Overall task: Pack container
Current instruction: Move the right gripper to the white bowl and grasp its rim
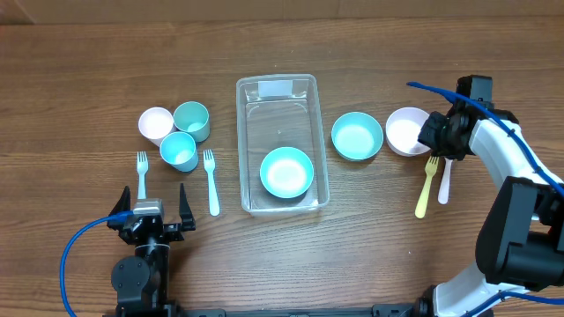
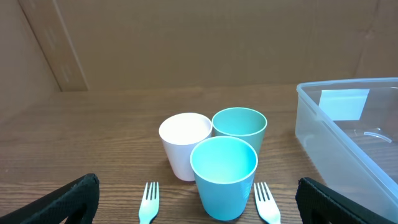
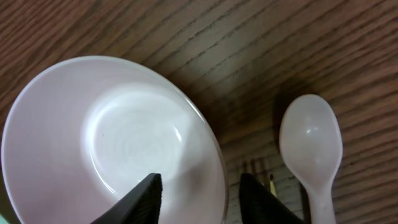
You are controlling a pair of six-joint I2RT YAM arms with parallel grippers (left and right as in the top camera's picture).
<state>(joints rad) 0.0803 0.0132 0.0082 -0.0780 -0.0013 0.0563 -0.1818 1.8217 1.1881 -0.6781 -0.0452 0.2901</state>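
Rim grasp staged: right gripper [image 3: 202,196] at white bowl [image 3: 112,143]; container [image 1: 319,132] partly packed.
Nearest, the left gripper [image 1: 154,201] sits spread and empty, facing the cups [image 2: 214,155]. Mid-table, the container holds one teal bowl [image 1: 286,172]. Beyond, to its right, the right gripper's jaws stand apart astride the white bowl's rim, one finger inside, evidently set for a pinch grasp.

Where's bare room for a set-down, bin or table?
Free: far half of the container, between its label and the teal bowl; table left of the cups. Crowded: right of it, second teal bowl, white bowl, yellow fork, spoon, right gripper.
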